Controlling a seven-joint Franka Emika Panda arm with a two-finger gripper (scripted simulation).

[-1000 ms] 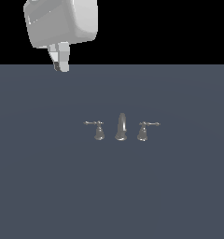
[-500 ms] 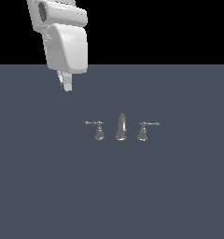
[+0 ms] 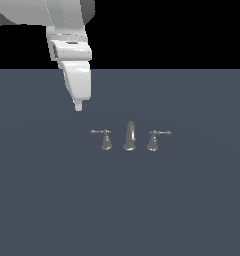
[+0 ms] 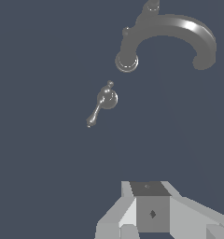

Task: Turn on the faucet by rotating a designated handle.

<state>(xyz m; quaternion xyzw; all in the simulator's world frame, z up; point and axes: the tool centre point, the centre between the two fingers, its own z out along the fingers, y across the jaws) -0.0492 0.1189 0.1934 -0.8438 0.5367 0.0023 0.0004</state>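
Note:
The faucet stands small on the dark grey surface in the exterior view: the tapered spout (image 3: pixel 130 136) in the middle, the handle (image 3: pixel 105 139) on the exterior view's left with its thin lever pointing left, and the twin handle (image 3: pixel 153 140) on the right. My gripper (image 3: pixel 78 106) hangs above and to the left of the handle, apart from it, and holds nothing. In the wrist view the handle (image 4: pixel 104 101) and the curved spout (image 4: pixel 172 31) lie ahead of my gripper (image 4: pixel 151 212), whose fingers look pressed together.
The flat dark grey surface (image 3: pixel 192 210) stretches all around the faucet. The white arm fills the upper left of the exterior view. The twin handle (image 4: pixel 151 5) peeks out behind the spout in the wrist view.
The arm has come down and moved to the exterior view's right, so the fingertips are now closer to the handle. The faucet has not moved.

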